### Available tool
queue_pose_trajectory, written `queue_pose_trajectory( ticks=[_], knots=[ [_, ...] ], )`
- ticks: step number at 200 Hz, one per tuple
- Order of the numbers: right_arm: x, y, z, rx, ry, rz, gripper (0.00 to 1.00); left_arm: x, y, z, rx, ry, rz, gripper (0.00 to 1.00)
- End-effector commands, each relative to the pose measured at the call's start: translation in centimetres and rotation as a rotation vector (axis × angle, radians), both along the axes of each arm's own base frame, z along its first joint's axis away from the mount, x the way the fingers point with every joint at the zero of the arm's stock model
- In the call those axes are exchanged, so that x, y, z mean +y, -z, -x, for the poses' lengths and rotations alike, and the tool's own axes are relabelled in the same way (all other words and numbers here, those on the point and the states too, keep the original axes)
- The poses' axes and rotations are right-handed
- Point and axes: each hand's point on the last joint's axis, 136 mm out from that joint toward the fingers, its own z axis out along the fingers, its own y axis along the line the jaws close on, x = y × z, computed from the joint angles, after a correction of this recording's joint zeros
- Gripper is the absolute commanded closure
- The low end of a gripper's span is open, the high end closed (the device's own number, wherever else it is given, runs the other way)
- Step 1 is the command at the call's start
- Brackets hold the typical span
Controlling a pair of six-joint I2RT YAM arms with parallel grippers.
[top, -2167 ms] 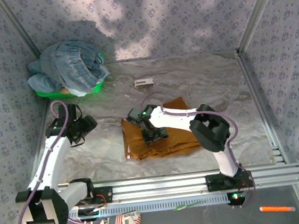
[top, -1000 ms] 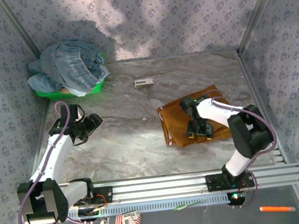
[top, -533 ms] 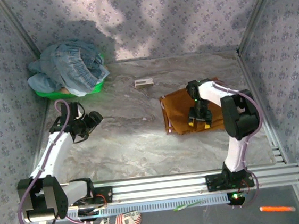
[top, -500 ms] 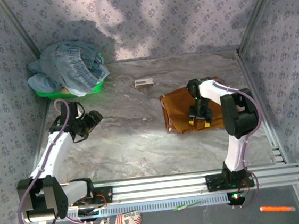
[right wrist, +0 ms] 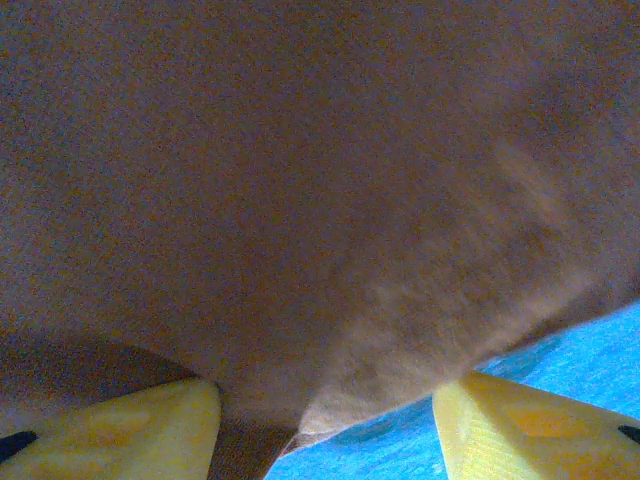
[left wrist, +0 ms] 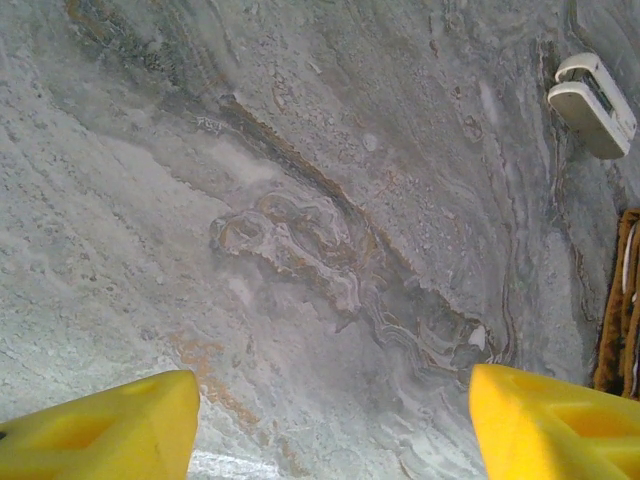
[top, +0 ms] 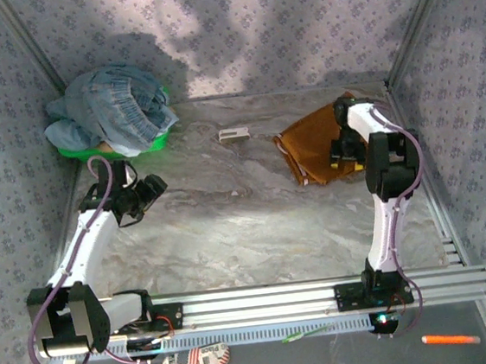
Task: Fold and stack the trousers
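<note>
In the top view, a heap of blue denim clothes (top: 112, 107) is sitting in a green basin (top: 79, 152) at the far left corner of the marble table (top: 230, 227). Just in front of it, the left gripper (top: 151, 192) is hanging above bare table. From overhead its jaws are hard to read. The left wrist camera is showing the left gripper (left wrist: 332, 400) with its yellow fingers (left wrist: 100, 435) spread wide apart and nothing but marble between them.

Further right, a small white object (top: 234, 134) is lying alone on the table, and the left wrist view is catching it (left wrist: 592, 90) at its upper right, with a strip of the trousers (left wrist: 618, 300) at the right edge.

The trousers (top: 309, 145) are lying as a folded ochre bundle near the far right corner. The right gripper (top: 344, 152) is pressing down on their right part. Up close, the right wrist camera is showing ochre cloth (right wrist: 300, 180) against the lens. The right gripper (right wrist: 325, 400) is holding its jaws apart, with the cloth sagging down between them.
</note>
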Motion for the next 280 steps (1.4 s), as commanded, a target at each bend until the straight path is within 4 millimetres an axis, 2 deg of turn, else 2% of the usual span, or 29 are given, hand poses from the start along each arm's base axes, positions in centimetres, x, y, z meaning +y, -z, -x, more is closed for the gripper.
queue_pose_trajectory(
  ticks=[1,17,37,62,73,95,128,148,167,205,219,228,241,243,249,250,253,254,257,258,261,262,271,280],
  knots=[
    [-1.9,-2.0,-1.3,-0.075,-0.013,0.099,0.38,-0.6,-1.6,-0.7,-0.033,0.038,0.003,0.29],
    [-1.6,-4.2,-0.4,-0.147,0.04,0.095,0.35,-0.7,-1.7,-0.5,-0.035,0.037,0.002,0.29],
    [-1.5,-5.4,2.1,-0.208,0.124,0.089,0.32,-0.8,-1.5,-0.1,-0.034,0.033,0.003,0.29],
    [-1.8,-4.0,4.9,-0.2,0.173,0.074,0.29,-1.0,-0.9,0.4,-0.022,0.039,0.0,0.28],
    [-2.5,-2.9,5.2,-0.165,0.187,0.064,0.28,-1.1,-0.7,0.5,-0.015,0.044,-0.003,0.29],
    [-2.1,-1.3,2.8,-0.151,0.139,-0.002,0.28,-1.2,-0.3,0.5,-0.001,0.052,-0.005,0.28],
    [1.8,-0.2,-0.6,-0.124,0.031,-0.022,0.28,-1.0,-0.4,0.8,-0.002,0.049,-0.013,0.28],
    [3.0,0.3,-2.6,-0.122,0.041,-0.009,0.28,-0.9,-0.5,1.2,-0.007,0.04,-0.017,0.28],
    [3.2,0.6,-4.8,-0.132,0.118,-0.005,0.28,-0.7,-0.6,1.5,-0.003,0.043,-0.027,0.28],
    [1.5,1.7,-7.9,-0.125,0.336,-0.023,0.3,-0.2,-1.1,1.9,-0.011,0.033,-0.038,0.28],
    [1.2,0.8,-9.2,-0.165,0.369,-0.043,0.33,-0.1,-1.3,2.0,-0.015,0.03,-0.038,0.28],
    [1.5,0.0,-9.4,-0.18,0.358,-0.043,0.33,-0.1,-1.5,2.1,-0.017,0.031,-0.042,0.28],
    [2.4,-2.1,-8.9,-0.206,0.294,-0.02,0.34,0.1,-1.5,2.2,-0.012,0.03,-0.049,0.28],
    [2.5,-2.9,-9.0,-0.225,0.283,-0.018,0.34,0.1,-1.5,2.2,-0.012,0.029,-0.05,0.28],
    [3.1,-3.6,-8.7,-0.238,0.255,-0.006,0.34,0.2,-1.4,2.3,-0.011,0.029,-0.053,0.28],
    [3.2,-4.4,-8.7,-0.255,0.249,-0.007,0.34,0.2,-1.4,2.3,-0.011,0.028,-0.053,0.28],
    [3.6,-4.4,-8.5,-0.256,0.236,-0.001,0.33,0.2,-1.5,2.3,-0.014,0.027,-0.052,0.28],
    [3.7,-5.2,-8.6,-0.276,0.232,-0.002,0.33,0.2,-1.4,2.3,-0.013,0.027,-0.053,0.28],
    [4.1,-5.3,-8.3,-0.278,0.218,0.005,0.33,0.2,-1.4,2.3,-0.011,0.026,-0.054,0.28],
    [4.3,-6.0,-8.4,-0.297,0.214,0.004,0.33,0.2,-1.3,2.3,-0.01,0.027,-0.054,0.28],
    [4.7,-6.1,-8.3,-0.304,0.2,0.011,0.32,0.2,-1.3,2.3,-0.011,0.026,-0.053,0.28],
    [4.9,-6.8,-8.4,-0.32,0.196,0.008,0.32,0.2,-1.3,2.3,-0.011,0.026,-0.053,0.28],
    [6.3,-8.2,-8.7,-0.37,0.151,0.008,0.29,0.2,-1.1,2.2,-0.007,0.025,-0.051,0.28],
    [8.1,-8.9,-9.2,-0.399,0.098,-0.005,0.27,0.2,-0.9,2.1,-0.003,0.022,-0.05,0.28]
  ],
)
